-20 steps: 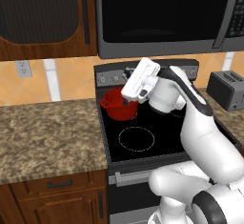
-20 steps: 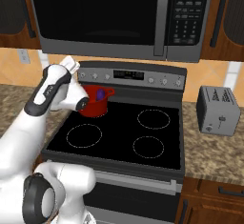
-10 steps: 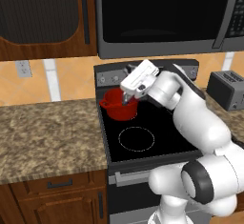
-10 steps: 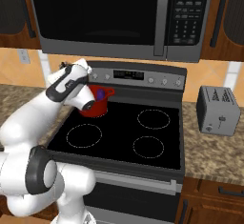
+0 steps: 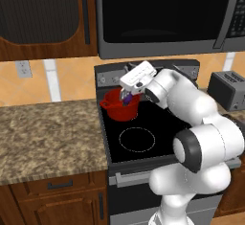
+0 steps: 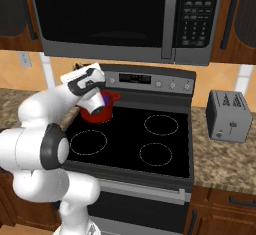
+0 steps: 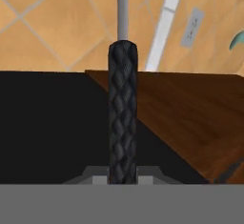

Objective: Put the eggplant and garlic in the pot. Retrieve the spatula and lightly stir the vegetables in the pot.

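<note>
Black stove [image 5: 143,138] w/ glass cooktop sits between granite surface [image 5: 43,133] at left and toaster [image 6: 229,115] at right, microwave [image 6: 115,19] above. Red pot [image 5: 120,106] sits on back-left burner. White arm bends over pot; fingers [image 7: 122,173] clamped on spatula [image 7: 122,118], black handle running up hand view. Purple eggplant [image 5: 127,99] shows at pot's rim, just under hand.

I'm looking at a home kitchen, black glass-top stove [image 6: 150,139] with ringed burners, microwave [image 6: 125,19] mounted above it, speckled granite counter [image 5: 48,133], dark wood cabinets [image 5: 43,18], silver toaster [image 6: 229,115] at the counter's right end, tan tiled backsplash [image 5: 67,75] with wall outlet [image 5: 22,68]
</note>
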Controlling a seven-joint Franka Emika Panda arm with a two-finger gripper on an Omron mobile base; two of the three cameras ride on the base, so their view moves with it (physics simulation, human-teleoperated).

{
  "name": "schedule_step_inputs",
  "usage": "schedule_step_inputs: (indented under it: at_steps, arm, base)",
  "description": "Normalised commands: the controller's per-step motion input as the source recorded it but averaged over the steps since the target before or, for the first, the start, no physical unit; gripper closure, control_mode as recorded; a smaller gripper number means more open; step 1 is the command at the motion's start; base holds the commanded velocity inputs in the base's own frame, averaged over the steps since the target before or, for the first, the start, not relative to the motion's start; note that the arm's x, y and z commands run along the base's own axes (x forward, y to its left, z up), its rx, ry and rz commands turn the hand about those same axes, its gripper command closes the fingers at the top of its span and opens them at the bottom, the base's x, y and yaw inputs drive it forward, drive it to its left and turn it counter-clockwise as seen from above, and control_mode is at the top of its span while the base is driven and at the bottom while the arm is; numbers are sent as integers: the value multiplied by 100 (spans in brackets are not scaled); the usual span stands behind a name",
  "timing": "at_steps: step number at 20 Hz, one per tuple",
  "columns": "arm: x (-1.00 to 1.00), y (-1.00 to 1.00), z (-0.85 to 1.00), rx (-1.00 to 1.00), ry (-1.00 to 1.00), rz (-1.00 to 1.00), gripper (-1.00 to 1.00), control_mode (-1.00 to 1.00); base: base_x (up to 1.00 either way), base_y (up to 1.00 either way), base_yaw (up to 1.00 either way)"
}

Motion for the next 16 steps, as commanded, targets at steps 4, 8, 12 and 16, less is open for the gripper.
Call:
schedule_step_inputs:
  at_steps: [4, 8, 12, 16]
  arm:
    - [64, -31, -50, 0, 5, -1, 100, -100]
    - [52, -11, -48, 0, 5, 0, 100, -100]
    - [26, 0, -43, 0, 4, 0, 100, -100]
    - [23, 0, -26, 0, 1, 0, 100, -100]
  base:
    - [0, 0, 0]
    - [0, 0, 0]
    - [0, 0, 0]
    - [0, 0, 0]
